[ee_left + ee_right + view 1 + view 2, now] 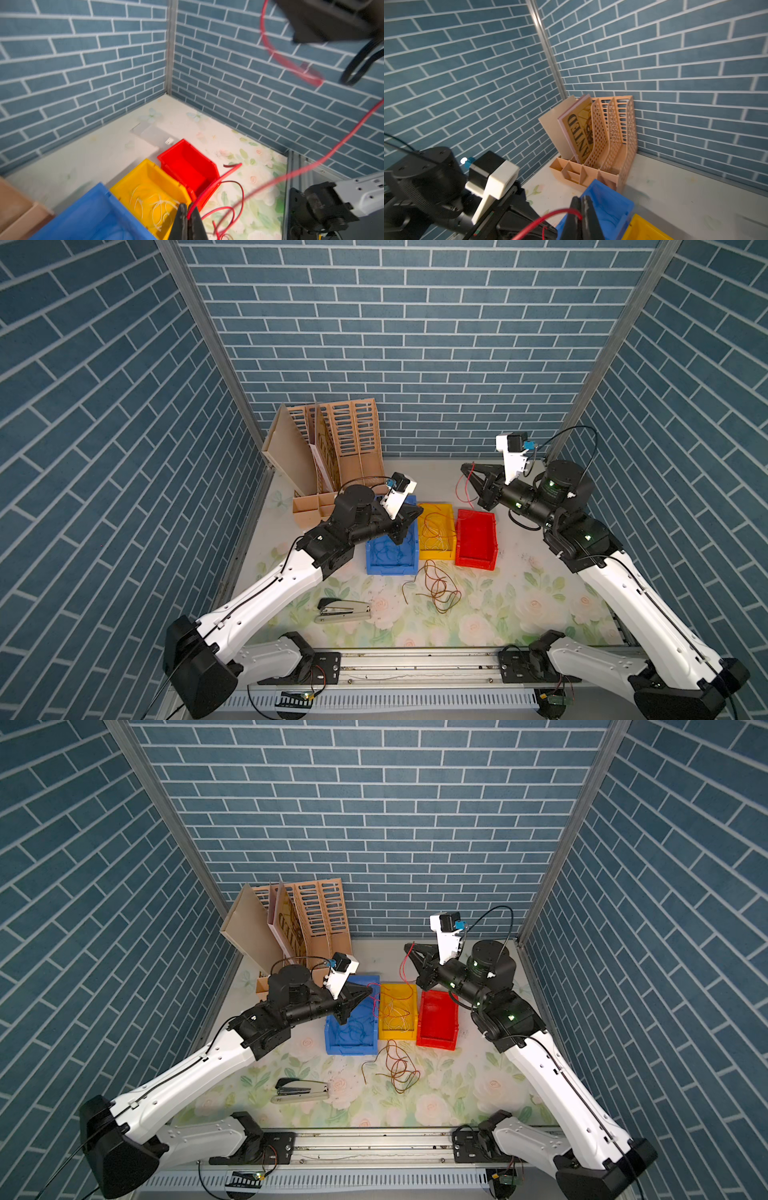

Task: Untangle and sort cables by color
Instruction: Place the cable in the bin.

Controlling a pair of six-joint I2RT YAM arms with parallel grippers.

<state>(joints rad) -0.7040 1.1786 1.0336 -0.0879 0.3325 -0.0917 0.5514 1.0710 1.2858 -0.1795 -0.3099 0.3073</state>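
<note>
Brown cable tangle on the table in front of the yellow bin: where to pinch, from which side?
Come straight down from above: the brown cable tangle lies flat on the table, so a sideways claw would likely catch nothing. Pinch the lone strand trailing toward the stapler; it stands clear of the rest.

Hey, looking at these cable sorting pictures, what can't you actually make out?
Red cable: left wrist view, blur smears its long stretch; one strand or several, unclear.
Blue cables: both top views, the left arm covers the blue bin's far end.
Brown cables: top views, too thin to count.
Book title: right wrist view, the file organiser hides part of it.
</note>
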